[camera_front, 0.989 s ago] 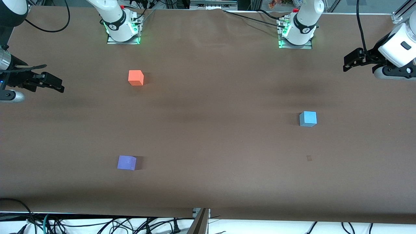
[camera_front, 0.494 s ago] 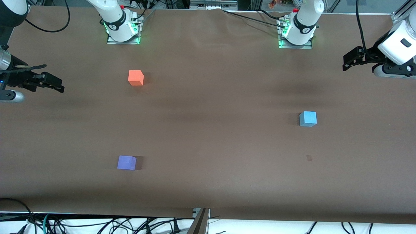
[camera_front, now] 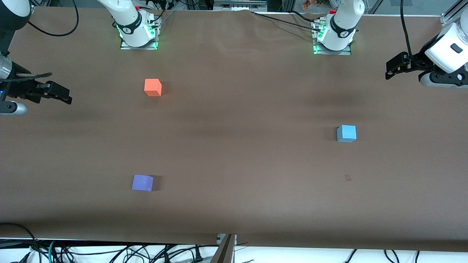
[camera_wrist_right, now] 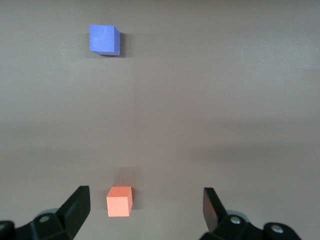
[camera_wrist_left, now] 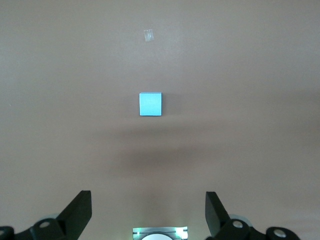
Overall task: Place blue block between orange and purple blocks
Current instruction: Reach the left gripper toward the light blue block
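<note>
The left gripper [camera_front: 391,69] hangs in the air over the table's edge at the left arm's end, at about two o'clock in the front view, its jaws spread wide with nothing between them; in the left wrist view its two dark fingers [camera_wrist_left: 77,212] stand well apart with bare table between. The blue block [camera_front: 346,133] sits flat on the brown table [camera_front: 234,146], well apart from that gripper, at roughly three o'clock from the table's middle in the front view and nearer the front camera than the left arm's base [camera_front: 332,44]; the left wrist view shows it [camera_wrist_left: 150,104] squarely ahead of the open fingers, at twelve o'clock from them. The right gripper [camera_front: 64,95] waits over the edge at the right arm's end, at about nine o'clock in the front view, also wide open and holding nothing. The orange block [camera_front: 153,87] lies at about ten o'clock from the table's middle, near the right arm's base [camera_front: 138,38]. The purple block [camera_front: 142,182] lies at about eight o'clock, nearer the front camera than the orange one, the two well apart with bare table between them. A small pale mark [camera_front: 347,177] shows on the table nearer the camera than the blue block.
</note>
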`<state>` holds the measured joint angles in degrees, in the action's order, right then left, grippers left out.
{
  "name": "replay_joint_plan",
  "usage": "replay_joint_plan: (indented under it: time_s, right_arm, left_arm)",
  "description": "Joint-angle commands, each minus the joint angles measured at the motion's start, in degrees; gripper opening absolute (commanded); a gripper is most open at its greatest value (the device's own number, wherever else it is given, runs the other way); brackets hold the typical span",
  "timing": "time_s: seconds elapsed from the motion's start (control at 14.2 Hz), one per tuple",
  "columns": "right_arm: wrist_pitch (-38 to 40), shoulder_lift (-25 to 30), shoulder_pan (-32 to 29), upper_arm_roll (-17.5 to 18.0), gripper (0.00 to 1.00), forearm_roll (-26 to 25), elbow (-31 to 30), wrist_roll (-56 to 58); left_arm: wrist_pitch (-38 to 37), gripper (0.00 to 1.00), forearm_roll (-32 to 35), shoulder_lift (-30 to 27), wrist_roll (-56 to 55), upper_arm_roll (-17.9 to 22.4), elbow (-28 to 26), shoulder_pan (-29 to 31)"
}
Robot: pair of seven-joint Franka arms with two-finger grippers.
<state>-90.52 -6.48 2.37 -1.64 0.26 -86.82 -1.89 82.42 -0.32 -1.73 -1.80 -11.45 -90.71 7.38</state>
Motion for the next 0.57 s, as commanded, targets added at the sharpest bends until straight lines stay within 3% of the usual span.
replay_joint_plan:
  time_s: [0.0, 0.49]
  right_arm:
    - [0.5, -0.6, -0.2, -0.1, 1.0, 0.3, 1.4, 0.6]
    - [0.5, -0.5, -0.1, -0.1, 1.0, 0.3, 1.4, 0.6]
  left_arm:
    - [-1.3, 1.0, 0.1, 0.3, -2.8, -1.1, 1.4, 0.0]
    - [-0.9, 1.0, 0.2, 1.0, -3.0, -0.9, 1.4, 0.2]
